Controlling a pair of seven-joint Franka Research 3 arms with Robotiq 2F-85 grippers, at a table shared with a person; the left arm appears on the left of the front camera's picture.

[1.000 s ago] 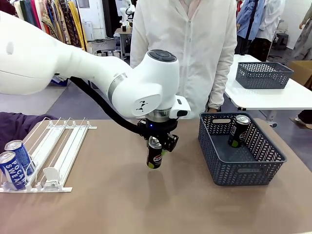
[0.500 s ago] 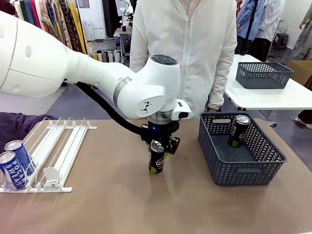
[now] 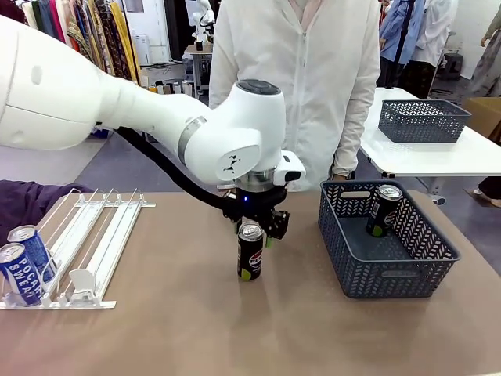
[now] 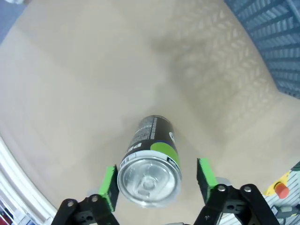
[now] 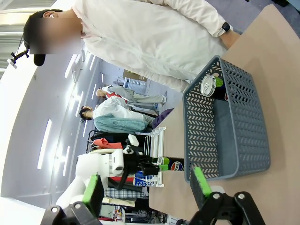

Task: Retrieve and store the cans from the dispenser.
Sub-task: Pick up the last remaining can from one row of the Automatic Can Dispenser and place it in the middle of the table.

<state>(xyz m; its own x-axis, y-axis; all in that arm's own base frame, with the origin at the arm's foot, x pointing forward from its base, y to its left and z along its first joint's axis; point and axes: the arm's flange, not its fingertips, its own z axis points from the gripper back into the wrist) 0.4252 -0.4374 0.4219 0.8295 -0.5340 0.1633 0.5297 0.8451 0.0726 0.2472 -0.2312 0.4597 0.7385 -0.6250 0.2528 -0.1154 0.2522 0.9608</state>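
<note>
A dark Pepsi can (image 3: 250,251) stands upright on the brown table, about midway between the dispenser and the basket. My left gripper (image 3: 258,225) hovers just over its silver top, open; in the left wrist view the can (image 4: 151,164) sits between the spread green pads (image 4: 109,186) with small gaps either side. The white dispenser (image 3: 86,243) lies at the left and holds two blue Pocari Sweat cans (image 3: 23,262) at its near end. A black can with green marks (image 3: 383,209) stands in the grey basket (image 3: 387,270). My right gripper (image 5: 145,187) is open with nothing in it.
A person in a white jacket (image 3: 297,78) stands at the far side, behind the can. A second grey basket (image 3: 423,119) rests on a white table at the back right. Dark purple cloth (image 3: 27,200) lies beyond the dispenser.
The left gripper lowered the Pepsi can onto the table, let go of it and lifted slightly. The can now stands free.
</note>
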